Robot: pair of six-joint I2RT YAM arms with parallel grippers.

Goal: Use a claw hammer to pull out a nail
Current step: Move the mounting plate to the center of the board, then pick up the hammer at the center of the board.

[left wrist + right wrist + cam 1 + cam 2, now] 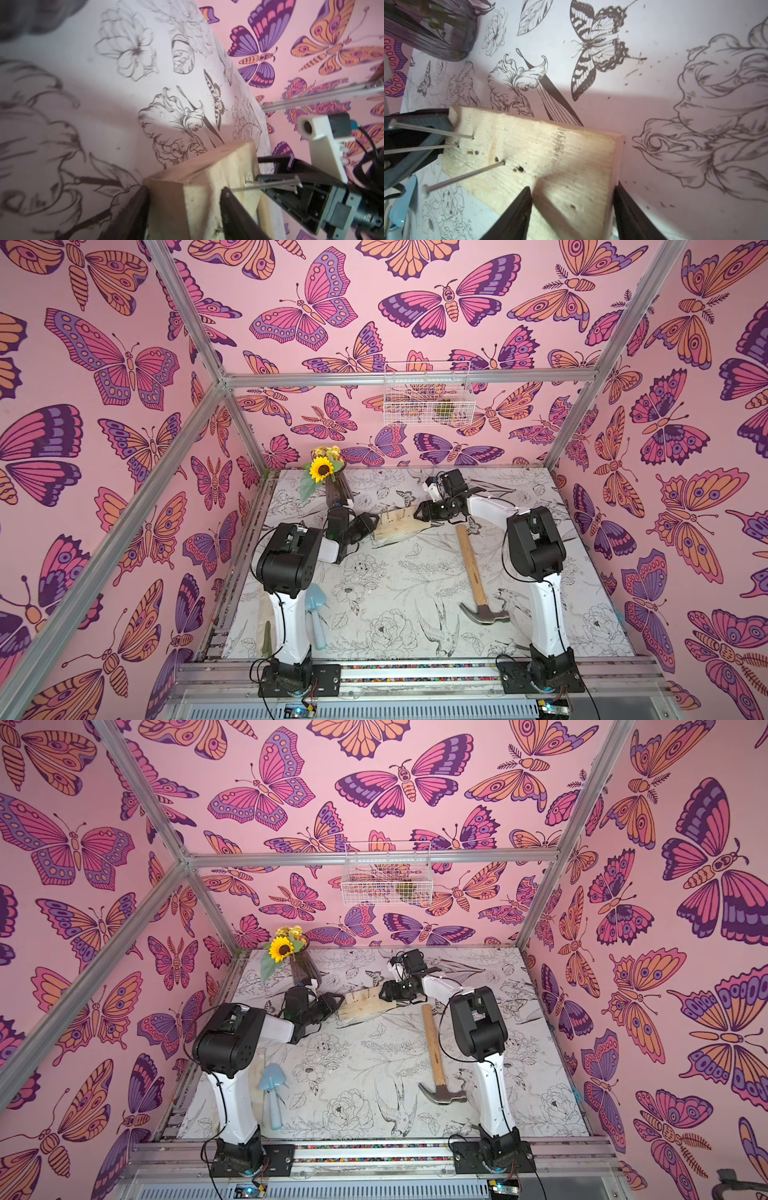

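The claw hammer point(471, 560) point(434, 1048) lies flat right of centre, untouched, its steel head toward the front. A pale wooden block point(397, 526) point(365, 1006) sits further back with three long nails point(467, 176) point(270, 184) standing out of its top face. My left gripper point(376, 526) point(185, 189) is closing on the block's left end, one finger against each side. My right gripper point(419, 512) point(573, 187) straddles the block's right end. One of its fingers lies at the block's edge and the other over the top face. Whether the right gripper presses on the wood is unclear.
A pale-blue trowel point(316, 614) lies by the left arm's base, with a green stick point(267, 639) beside it. A dark vase with a sunflower point(328, 481) stands at the back left, close to the left wrist. A white wire basket point(428, 398) hangs on the back wall.
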